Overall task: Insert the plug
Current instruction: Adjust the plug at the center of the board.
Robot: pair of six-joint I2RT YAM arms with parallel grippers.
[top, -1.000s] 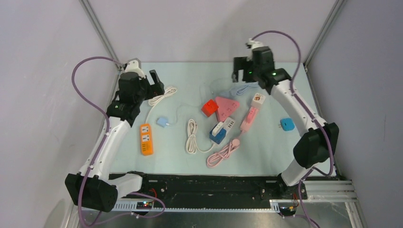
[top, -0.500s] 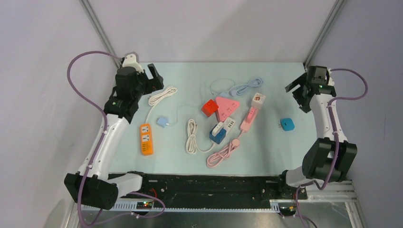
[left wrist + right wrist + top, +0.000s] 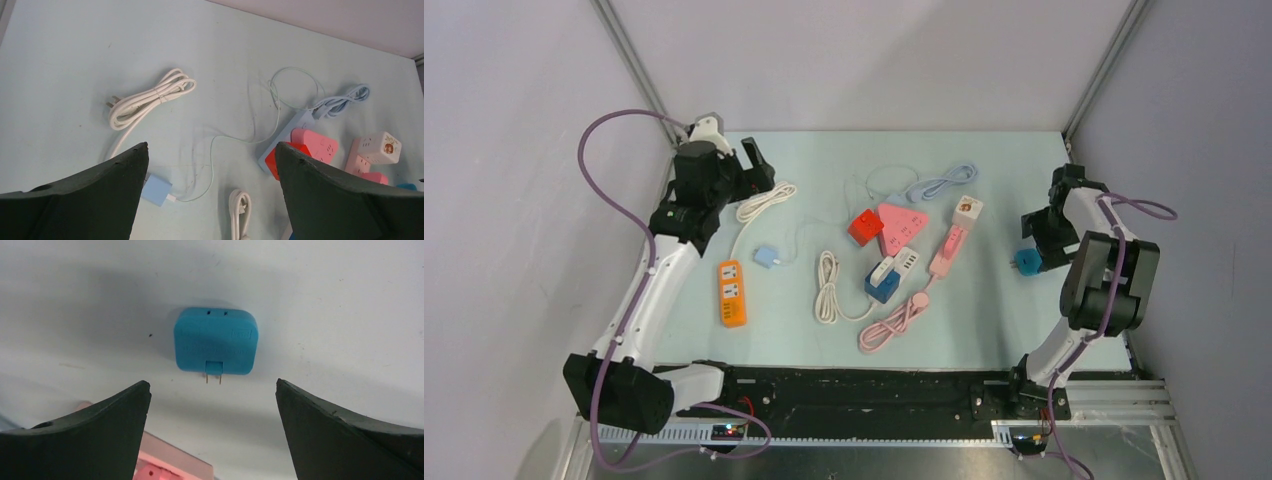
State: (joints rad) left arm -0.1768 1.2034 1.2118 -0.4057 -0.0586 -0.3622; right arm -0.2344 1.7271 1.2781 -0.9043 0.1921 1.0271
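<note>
Top view first: the left claw point(image 3: 759, 172) is up at the far left corner of the tabletop point(image 3: 824, 150). Its fingers are spread wide with nothing in them, and it sits right by a bundled white cord point(image 3: 764, 202). The right claw point(image 3: 1036, 243) is over at the right edge, also wide open and holding nothing, just above the blue plug point(image 3: 1027, 262). That plug lies on the tabletop on its own, well apart from the pile in the middle: a red cube point(image 3: 864, 227), a pink triangle strip point(image 3: 902, 225), a long pink strip point(image 3: 948, 250) and a white cube socket point(image 3: 967, 210). There's an orange power strip point(image 3: 732, 293) lying on the left side too.

Left wrist cam: both dark fingers point(image 3: 90, 195) stand far apart with nothing held between them. The white cord lies further out, and a small light blue adapter point(image 3: 157, 190) sits just beside the left finger.

Right wrist cam: the blue plug point(image 3: 216, 347) lies flat, centred between the two fingers and touching neither. Its two metal prongs point toward the bottom of the picture. A corner of something pink point(image 3: 170, 465) peeks in at the bottom.
</note>
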